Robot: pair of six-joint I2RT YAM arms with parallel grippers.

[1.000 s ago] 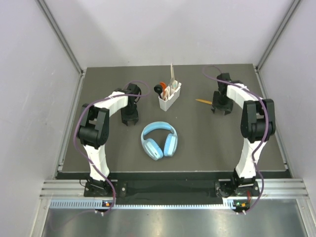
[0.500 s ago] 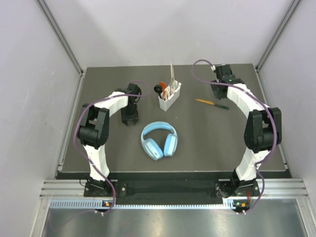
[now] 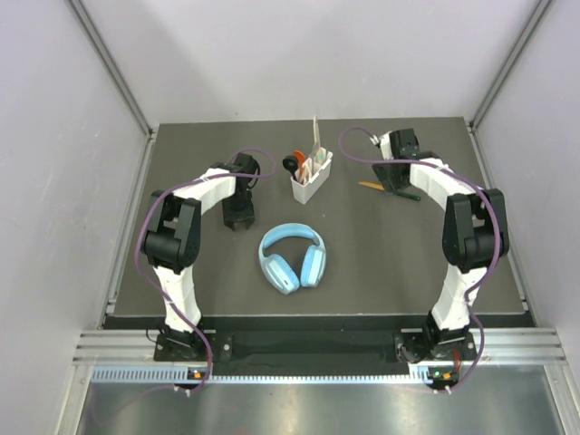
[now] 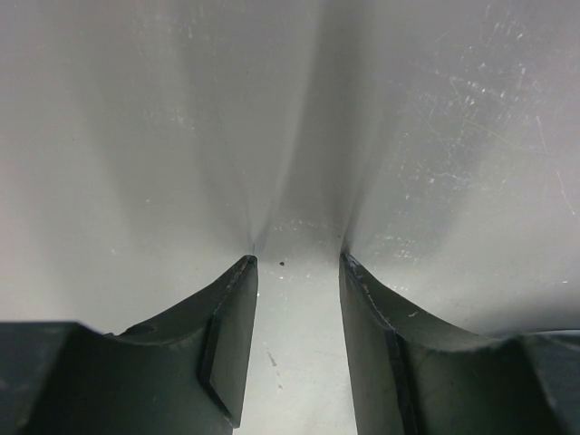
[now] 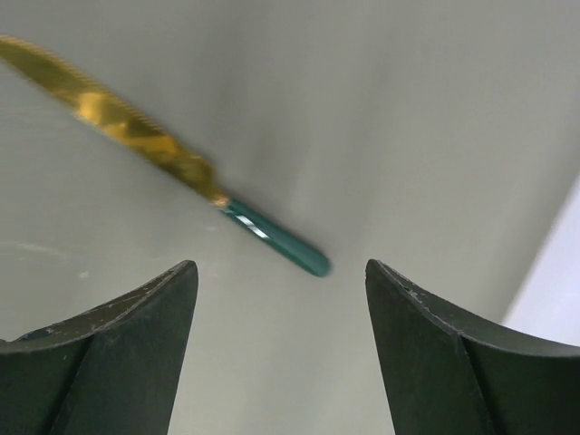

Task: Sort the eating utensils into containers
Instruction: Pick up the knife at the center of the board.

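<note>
A knife (image 3: 371, 186) with a gold blade (image 5: 109, 113) and a dark green handle (image 5: 276, 240) lies flat on the dark table, right of the white caddy (image 3: 311, 178). The caddy holds an orange-red spoon, a black scoop (image 3: 291, 164) and a pale upright utensil (image 3: 316, 136). My right gripper (image 3: 393, 174) hangs over the knife, open wide and empty; in the right wrist view the handle's end lies just beyond the gripper (image 5: 281, 272). My left gripper (image 3: 237, 217) points down at the table left of the caddy, its jaws (image 4: 297, 263) apart with nothing between them.
Light-blue headphones (image 3: 292, 256) lie on the table in front of the caddy, between the two arms. Grey walls close in the table on the left, back and right.
My right gripper has lifted off the knife's handle end and swung back, its jaws spreading wider. The knife stays on the table. The left arm has not moved.
</note>
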